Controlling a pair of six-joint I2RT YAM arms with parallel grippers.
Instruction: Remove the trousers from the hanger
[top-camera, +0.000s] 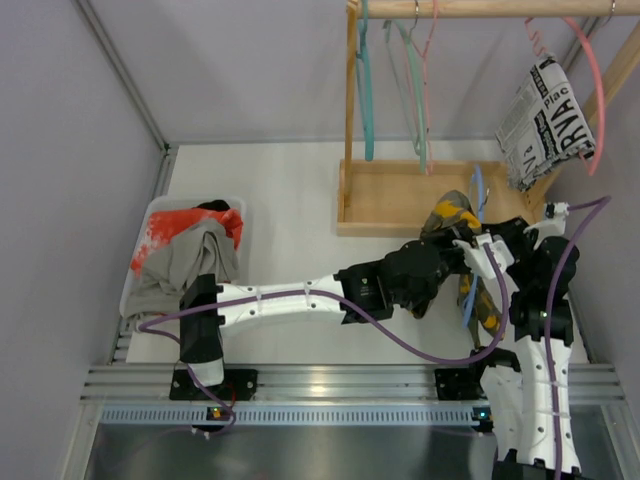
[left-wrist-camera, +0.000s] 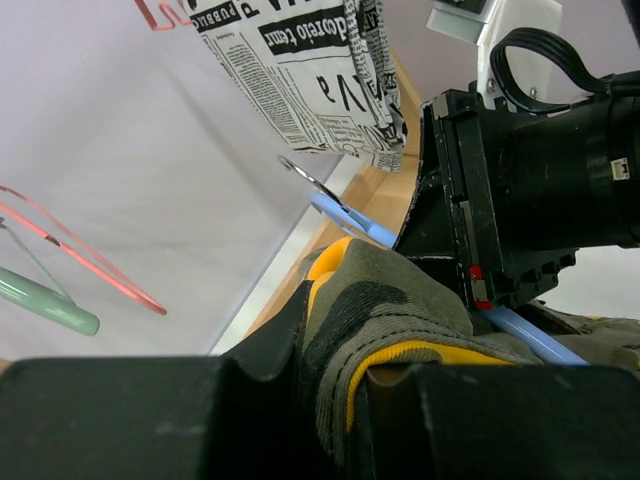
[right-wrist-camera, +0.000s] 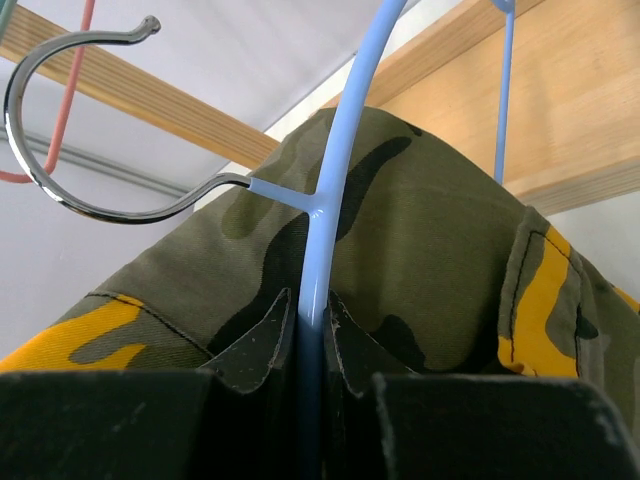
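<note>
Mid-pull: the left gripper (left-wrist-camera: 335, 380) is pinched nearly shut on the camo trousers (left-wrist-camera: 390, 310). The right gripper (right-wrist-camera: 310, 350) is clamped on the hanger (right-wrist-camera: 340, 130) wire. They hang on the hanger just before the rack (top-camera: 400, 205), not yet off. Next, I'd judge, drag the cloth left, where there is open room. The rack crowds behind.

Both arms pair white shells with black joint housings. The left arm (top-camera: 290, 298) has a long white link dotted with small dark screws; the right arm (top-camera: 540, 400) is white too. Thin purple cables (top-camera: 420, 350) run along them (looping loosely). The right gripper (right-wrist-camera: 310, 345) has matte black fingers.
</note>
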